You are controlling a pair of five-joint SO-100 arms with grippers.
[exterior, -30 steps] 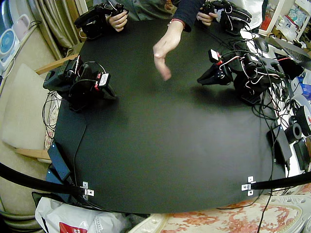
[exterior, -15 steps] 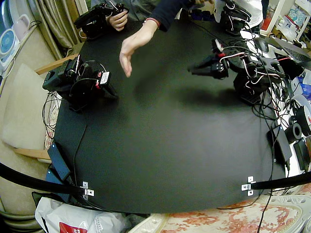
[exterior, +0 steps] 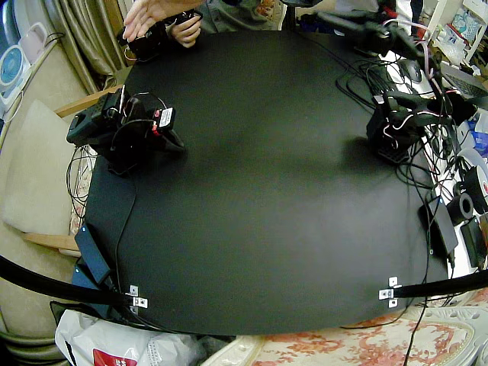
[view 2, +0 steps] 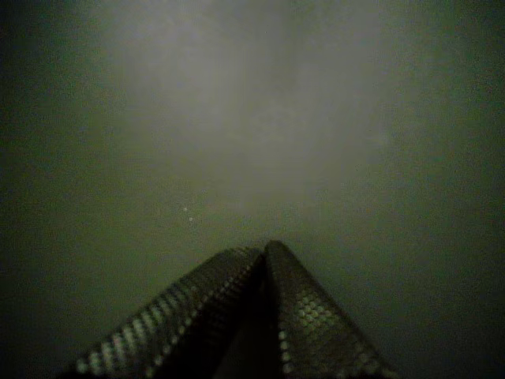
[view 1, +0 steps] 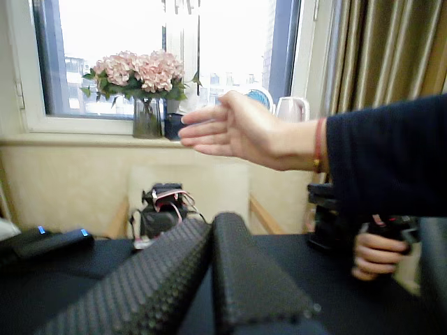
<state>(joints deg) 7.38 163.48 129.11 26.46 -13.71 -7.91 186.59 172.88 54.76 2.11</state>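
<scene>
My right gripper (exterior: pixel 177 146) rests low on the black table (exterior: pixel 259 213), folded close to its base, with its jaws shut on nothing; in a wrist view its fingertips (view 2: pixel 264 251) meet over bare table. My left arm is raised from its base (exterior: pixel 395 133) toward the far edge, and my left gripper (exterior: pixel 324 18) hangs high there. In a wrist view its jaws (view 1: pixel 213 227) are shut and empty, pointing across the table at the right arm (view 1: pixel 164 209). A person's open hand (view 1: pixel 237 132) hovers in the air beyond them.
The person's hand (exterior: pixel 149 11) is at the far left corner, and another hand (exterior: pixel 184 30) grips a device there. Tangled cables and electronics (exterior: pixel 450 191) crowd the table's edge by the left arm. A chair (exterior: pixel 34 175) stands beside the right arm.
My left arm has lifted from low over the table and swung up toward the far edge. The person's hand has drawn back from mid-table to the far left corner. The right arm stays still.
</scene>
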